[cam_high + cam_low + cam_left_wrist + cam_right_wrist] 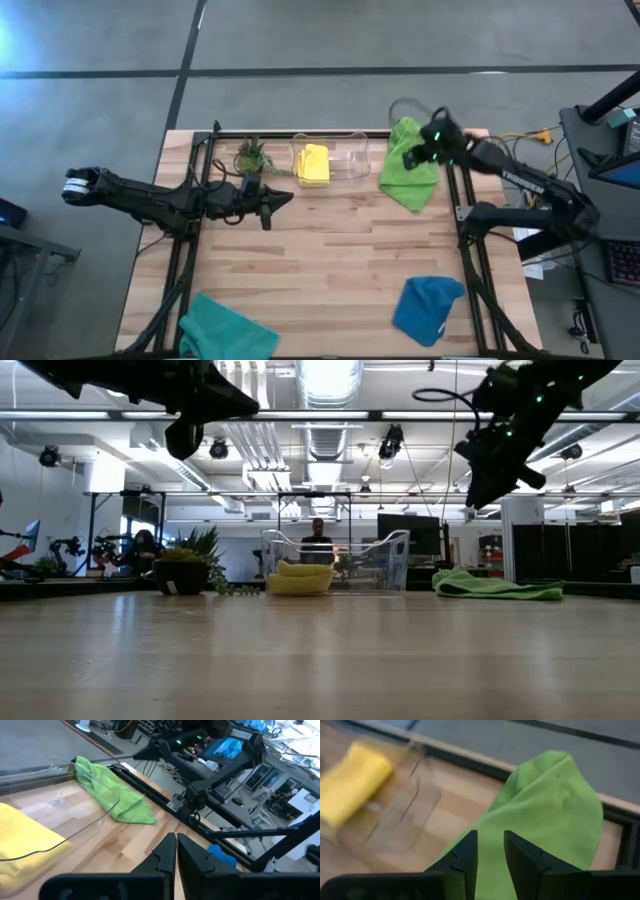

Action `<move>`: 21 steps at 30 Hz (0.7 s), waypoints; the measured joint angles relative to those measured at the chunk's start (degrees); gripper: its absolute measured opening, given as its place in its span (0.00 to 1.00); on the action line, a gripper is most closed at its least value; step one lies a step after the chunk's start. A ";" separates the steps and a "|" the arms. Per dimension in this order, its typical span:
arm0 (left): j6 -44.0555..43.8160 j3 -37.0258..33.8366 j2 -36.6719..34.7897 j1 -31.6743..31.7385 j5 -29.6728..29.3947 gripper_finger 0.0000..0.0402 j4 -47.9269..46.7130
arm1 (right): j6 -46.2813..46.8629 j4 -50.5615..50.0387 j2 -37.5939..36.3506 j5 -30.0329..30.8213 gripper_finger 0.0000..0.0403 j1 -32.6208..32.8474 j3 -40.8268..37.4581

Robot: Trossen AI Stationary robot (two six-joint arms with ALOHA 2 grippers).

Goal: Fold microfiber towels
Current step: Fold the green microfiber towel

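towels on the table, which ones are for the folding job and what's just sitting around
For the job:
yellow towel
lime green towel
blue towel
teal towel

Just lying about:
clear plastic bin, holding the yellow towel
potted plant

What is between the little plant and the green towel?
The clear bin with the folded yellow towel inside sits between the plant and the lime green towel, plain in the high view.
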 joint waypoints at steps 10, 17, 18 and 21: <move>-2.63 0.00 1.19 -0.02 0.03 0.00 0.66 | -35.74 -25.93 1.27 -10.84 0.22 -11.78 4.20; -2.99 0.00 3.07 -0.02 0.59 0.00 0.59 | -43.76 -31.43 11.32 -7.57 0.30 -11.77 4.36; -2.99 0.00 3.08 -0.02 0.93 0.00 0.57 | -44.46 -32.16 12.60 -6.85 0.31 -11.61 4.50; -3.01 0.00 3.06 -0.02 1.42 0.00 0.64 | -46.23 -34.14 14.49 -4.86 0.35 -10.30 5.07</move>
